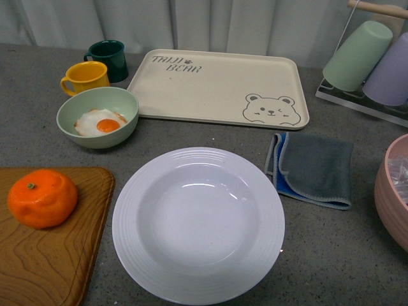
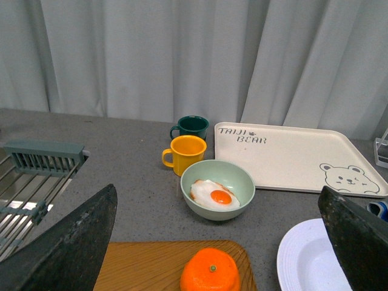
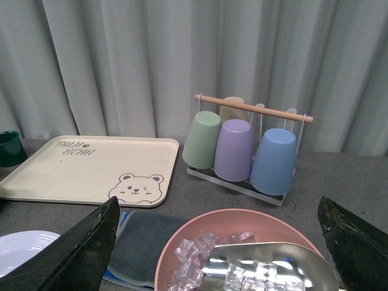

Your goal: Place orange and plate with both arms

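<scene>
The orange lies on a wooden board at the front left. The white ridged plate sits empty at the front centre of the table. Neither arm shows in the front view. In the left wrist view my left gripper is open and empty, above and behind the orange, with the plate's edge beside it. My right gripper is open and empty over a pink bowl; a bit of the plate shows in that view.
A cream bear tray lies at the back. A green bowl with a fried egg, a yellow mug and a dark green mug stand back left. A grey cloth, cup rack and pink ice bowl are right. A dish rack is far left.
</scene>
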### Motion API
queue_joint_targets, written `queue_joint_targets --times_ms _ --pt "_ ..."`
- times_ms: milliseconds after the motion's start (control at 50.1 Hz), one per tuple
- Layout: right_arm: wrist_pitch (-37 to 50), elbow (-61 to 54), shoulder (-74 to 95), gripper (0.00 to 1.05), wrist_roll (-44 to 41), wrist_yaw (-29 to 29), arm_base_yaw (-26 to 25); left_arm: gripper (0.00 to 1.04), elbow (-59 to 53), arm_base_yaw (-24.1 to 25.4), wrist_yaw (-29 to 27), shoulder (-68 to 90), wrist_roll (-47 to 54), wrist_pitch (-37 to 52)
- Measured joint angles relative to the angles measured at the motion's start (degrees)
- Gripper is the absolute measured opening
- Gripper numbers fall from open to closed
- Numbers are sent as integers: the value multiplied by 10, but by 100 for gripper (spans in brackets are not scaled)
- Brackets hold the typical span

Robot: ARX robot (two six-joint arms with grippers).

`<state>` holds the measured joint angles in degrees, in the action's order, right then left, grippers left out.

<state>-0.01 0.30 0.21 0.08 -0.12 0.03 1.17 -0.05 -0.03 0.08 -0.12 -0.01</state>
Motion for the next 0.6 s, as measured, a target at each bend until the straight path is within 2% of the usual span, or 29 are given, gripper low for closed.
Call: queue_joint_targets --times_ms 599 --pt "0 0 0 95 0 0 0 98 0 0 0 0 0 0"
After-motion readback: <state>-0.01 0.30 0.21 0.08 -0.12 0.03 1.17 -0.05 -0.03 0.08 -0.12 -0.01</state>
